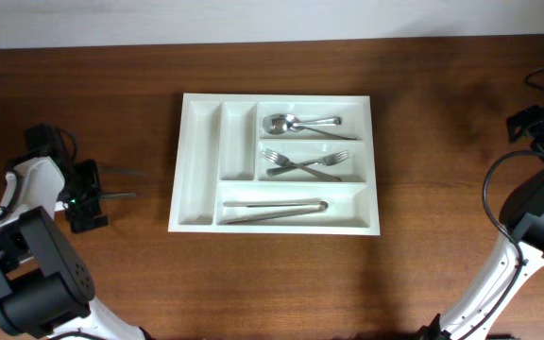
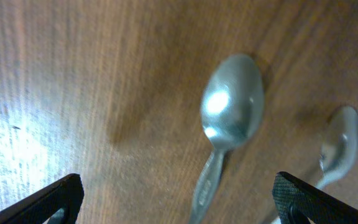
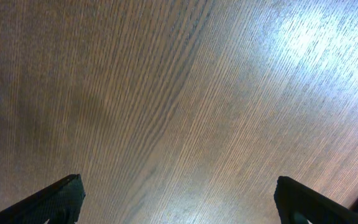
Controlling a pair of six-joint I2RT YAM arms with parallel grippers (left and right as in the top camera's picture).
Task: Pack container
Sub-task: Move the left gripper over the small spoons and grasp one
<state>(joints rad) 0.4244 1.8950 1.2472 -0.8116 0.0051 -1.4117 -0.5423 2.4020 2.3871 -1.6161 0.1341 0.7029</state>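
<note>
White cutlery tray [image 1: 201,161] lies flat on the wooden desk [image 1: 442,142], long axis left-right; left hand [image 2: 179,200] spread above two spoons [image 2: 232,118], right hand [image 3: 179,200] spread too.

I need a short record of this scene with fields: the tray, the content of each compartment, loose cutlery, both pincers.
container: white tray, middle of the table
narrow upright compartments: both empty
upper right compartment: spoons
middle right compartment: two crossed forks
long bottom compartment: long steel pieces, type unclear
loose cutlery: two spoons on the table by the left pincer
left pincer: open
right pincer: open, over bare table
</note>
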